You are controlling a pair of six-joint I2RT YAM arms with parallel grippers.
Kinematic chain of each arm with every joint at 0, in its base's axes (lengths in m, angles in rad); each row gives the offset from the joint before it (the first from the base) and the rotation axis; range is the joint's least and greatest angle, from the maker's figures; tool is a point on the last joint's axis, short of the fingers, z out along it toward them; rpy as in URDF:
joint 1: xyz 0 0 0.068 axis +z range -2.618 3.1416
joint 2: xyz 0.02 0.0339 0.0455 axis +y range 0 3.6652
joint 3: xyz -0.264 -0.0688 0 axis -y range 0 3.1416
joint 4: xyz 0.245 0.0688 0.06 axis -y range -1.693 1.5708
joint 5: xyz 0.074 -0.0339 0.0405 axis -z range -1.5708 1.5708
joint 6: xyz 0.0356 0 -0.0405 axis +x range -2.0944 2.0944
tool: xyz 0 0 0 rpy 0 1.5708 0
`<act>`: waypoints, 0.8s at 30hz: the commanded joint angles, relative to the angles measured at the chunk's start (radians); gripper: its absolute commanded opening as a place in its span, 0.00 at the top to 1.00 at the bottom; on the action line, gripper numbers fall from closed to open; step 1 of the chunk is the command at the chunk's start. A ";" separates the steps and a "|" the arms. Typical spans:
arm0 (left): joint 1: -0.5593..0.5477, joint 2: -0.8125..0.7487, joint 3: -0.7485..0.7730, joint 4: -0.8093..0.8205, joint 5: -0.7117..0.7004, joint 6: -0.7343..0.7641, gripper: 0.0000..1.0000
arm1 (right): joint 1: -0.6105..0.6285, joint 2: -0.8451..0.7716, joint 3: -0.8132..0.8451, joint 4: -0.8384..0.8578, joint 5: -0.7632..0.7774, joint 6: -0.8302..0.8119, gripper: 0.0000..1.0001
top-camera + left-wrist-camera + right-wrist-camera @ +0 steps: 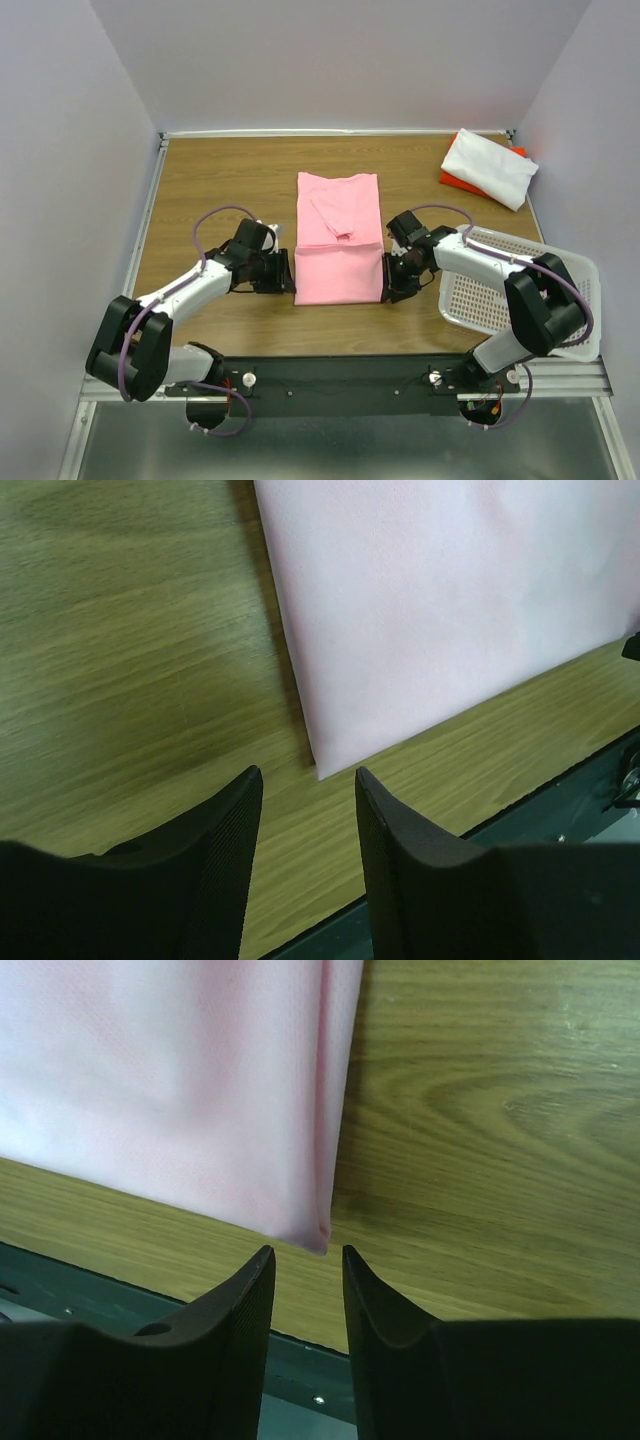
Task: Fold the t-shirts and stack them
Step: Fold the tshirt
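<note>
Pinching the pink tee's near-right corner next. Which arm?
Right. The right gripper, open, points straight at that corner of the pink t-shirt; the left gripper sits across the shirt at the other near corner.

T-shirts: 3 in view. 1 light pink t-shirt (338, 240), 1 white t-shirt (488, 168), 1 orange-red t-shirt (450, 181).
Baskets: 1 white perforated basket (480, 295).
Arms: 2, the left arm (190, 290) and the right arm (480, 262).
Grippers: 2, the left gripper (290, 272) and the right gripper (385, 280), 2 fingers each.
Tables: 1 wooden table (220, 180).
</note>
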 commanded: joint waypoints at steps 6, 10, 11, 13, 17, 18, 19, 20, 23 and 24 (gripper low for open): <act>-0.031 0.058 -0.007 0.033 0.051 -0.006 0.49 | 0.008 -0.010 -0.040 0.054 0.050 0.022 0.59; -0.037 0.089 -0.004 0.035 0.054 -0.002 0.45 | 0.008 0.003 -0.030 0.068 0.062 0.020 0.59; -0.039 0.094 -0.001 0.033 0.053 -0.002 0.45 | 0.008 0.004 -0.027 0.071 0.064 0.020 0.60; -0.040 0.107 0.002 0.033 0.054 0.003 0.45 | 0.008 0.013 -0.018 0.076 0.067 0.019 0.60; -0.047 0.118 0.004 0.018 0.036 0.003 0.45 | 0.008 0.027 -0.014 0.082 0.061 0.019 0.61; -0.048 0.118 0.004 0.018 0.037 0.003 0.45 | 0.008 0.029 -0.013 0.082 0.061 0.017 0.61; -0.051 0.121 0.001 0.021 0.042 0.003 0.46 | 0.006 0.029 -0.014 0.084 0.061 0.017 0.62; -0.053 0.127 0.002 0.024 0.045 0.003 0.46 | 0.008 0.029 -0.013 0.084 0.059 0.017 0.62; -0.060 0.149 0.001 0.032 0.056 0.004 0.47 | 0.008 0.036 -0.013 0.085 0.058 0.014 0.63; -0.063 0.153 -0.003 0.035 0.065 0.004 0.48 | 0.008 0.038 -0.014 0.085 0.058 0.014 0.63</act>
